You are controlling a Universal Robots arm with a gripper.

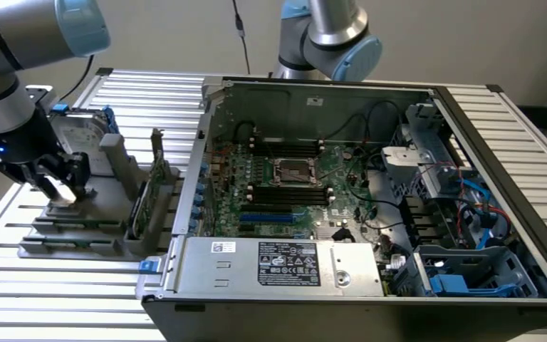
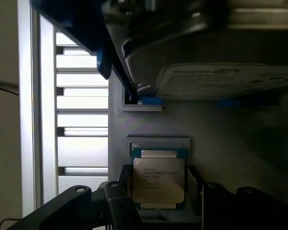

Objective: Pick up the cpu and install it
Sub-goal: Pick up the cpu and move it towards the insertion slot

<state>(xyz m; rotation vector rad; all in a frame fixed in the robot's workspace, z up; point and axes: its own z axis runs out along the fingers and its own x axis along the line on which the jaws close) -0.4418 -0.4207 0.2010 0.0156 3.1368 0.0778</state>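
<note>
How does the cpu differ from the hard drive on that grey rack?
The cpu is a small square chip; the hard drive is a much larger rectangle. The cpu lies flat in a recess; the hard drive stands on edge. The hard drive carries blue brackets; the cpu has a green rim. The open gripper straddles the cpu, not the hard drive. Both are silver-grey and sit on the grey rack.

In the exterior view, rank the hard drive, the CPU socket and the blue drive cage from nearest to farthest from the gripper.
1. hard drive, right beside the gripper, on the exterior view's left.
2. CPU socket, mid motherboard inside the open case.
3. blue drive cage, in the case's corner on the exterior view's right.
</note>
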